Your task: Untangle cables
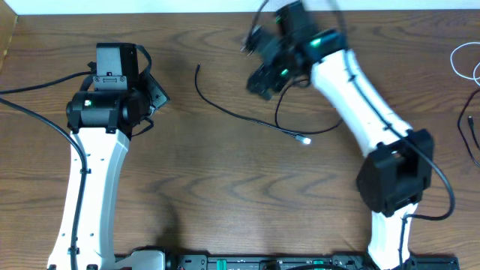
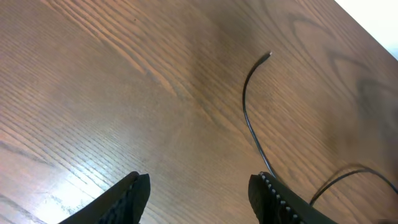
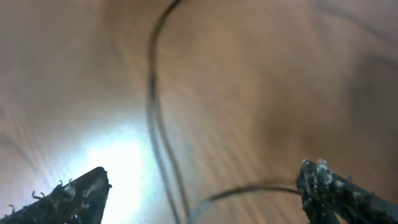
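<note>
Right end effector (image 3: 203, 171) over black cable (image 3: 152, 106)

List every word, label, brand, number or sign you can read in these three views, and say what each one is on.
None can be read in any view.
Pale specks on the black rail along the bottom edge of the overhead view: too small to read.
The black cable and the wooden table carry no print.

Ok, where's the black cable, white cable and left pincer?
black cable (image 1: 225, 109): overhead view, its middle.
white cable (image 1: 453, 57): overhead view, its loop.
left pincer (image 2: 199, 183): left wrist view, between the fingertips.
</note>
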`<state>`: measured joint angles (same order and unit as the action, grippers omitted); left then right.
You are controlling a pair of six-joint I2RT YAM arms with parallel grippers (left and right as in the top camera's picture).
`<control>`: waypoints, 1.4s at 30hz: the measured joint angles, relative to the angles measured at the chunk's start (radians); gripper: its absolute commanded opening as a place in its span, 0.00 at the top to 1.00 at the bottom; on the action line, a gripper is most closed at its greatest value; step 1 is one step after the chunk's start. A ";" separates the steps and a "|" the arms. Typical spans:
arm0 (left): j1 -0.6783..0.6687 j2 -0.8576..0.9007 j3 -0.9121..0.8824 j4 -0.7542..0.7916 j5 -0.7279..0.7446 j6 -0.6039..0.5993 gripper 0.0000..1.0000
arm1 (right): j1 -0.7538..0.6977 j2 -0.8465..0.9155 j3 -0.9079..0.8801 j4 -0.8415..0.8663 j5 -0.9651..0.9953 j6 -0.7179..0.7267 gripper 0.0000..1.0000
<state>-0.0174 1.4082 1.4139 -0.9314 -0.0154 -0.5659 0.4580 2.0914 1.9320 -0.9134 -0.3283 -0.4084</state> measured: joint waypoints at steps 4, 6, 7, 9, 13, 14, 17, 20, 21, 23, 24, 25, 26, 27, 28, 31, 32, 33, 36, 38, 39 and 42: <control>0.000 0.000 0.000 0.000 0.006 0.006 0.43 | 0.076 0.000 -0.059 0.002 0.012 -0.057 0.24; 0.000 0.000 0.000 0.000 0.009 0.007 0.43 | 0.099 0.003 -0.069 0.001 0.013 -0.067 0.29; 0.000 0.000 0.000 0.000 0.010 0.010 0.43 | 0.107 0.009 -0.069 0.002 0.012 -0.072 0.32; 0.000 0.000 0.000 0.000 0.010 0.012 0.43 | 0.115 0.022 -0.069 0.003 0.006 -0.074 0.37; 0.000 0.000 0.000 0.000 0.010 0.014 0.43 | 0.116 0.078 -0.069 0.000 0.002 -0.073 0.49; 0.000 0.000 0.000 0.000 0.010 0.014 0.43 | 0.116 0.101 -0.069 -0.003 0.002 -0.070 0.51; 0.000 0.000 0.000 0.000 0.010 0.014 0.43 | 0.116 0.157 -0.069 -0.010 0.003 -0.069 0.54; 0.000 0.000 0.000 0.000 0.010 0.014 0.43 | 0.116 0.202 -0.071 -0.011 0.004 -0.068 0.55; 0.000 0.000 0.000 0.000 0.010 0.014 0.43 | 0.116 0.212 -0.071 -0.012 0.008 -0.066 0.57; 0.000 0.000 0.000 0.000 0.010 0.014 0.43 | 0.116 0.220 -0.074 -0.013 0.013 -0.065 0.57; 0.000 0.000 0.000 0.000 0.010 0.014 0.43 | 0.116 0.221 -0.075 -0.013 0.015 -0.064 0.57; 0.000 0.000 0.000 0.000 0.010 0.014 0.43 | 0.116 0.221 -0.075 -0.012 0.016 -0.064 0.58; 0.000 0.000 0.000 0.000 0.010 0.014 0.43 | 0.116 0.221 -0.075 -0.012 0.016 -0.064 0.58; 0.000 0.000 0.000 0.000 0.010 0.014 0.43 | 0.116 0.221 -0.075 -0.011 0.020 -0.064 0.59; 0.000 0.000 0.000 0.000 0.010 0.014 0.43 | 0.116 0.221 -0.075 -0.011 0.026 -0.063 0.59; 0.000 0.000 0.000 0.000 0.010 0.014 0.43 | 0.116 0.224 -0.075 -0.008 0.055 -0.053 0.59; 0.000 0.000 0.000 0.000 0.010 0.014 0.43 | 0.116 0.225 -0.075 -0.008 0.063 -0.051 0.59; 0.000 0.000 0.000 0.000 0.010 0.014 0.43 | 0.116 0.225 -0.075 -0.008 0.070 -0.048 0.59; 0.000 0.000 0.000 0.000 0.010 0.014 0.43 | 0.116 0.226 -0.075 -0.004 0.085 -0.045 0.59; 0.000 0.000 0.000 0.000 0.010 0.014 0.43 | 0.116 0.226 -0.075 -0.002 0.092 -0.045 0.59; 0.000 0.000 0.000 0.000 0.010 0.014 0.43 | 0.116 0.226 -0.075 -0.001 0.094 -0.045 0.60; 0.000 0.000 0.000 0.000 0.010 0.014 0.43 | 0.116 0.226 -0.076 -0.001 0.100 -0.043 0.64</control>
<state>-0.0177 1.4082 1.4139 -0.9318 -0.0055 -0.5518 0.5735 2.3173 1.8565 -0.9146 -0.2283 -0.4515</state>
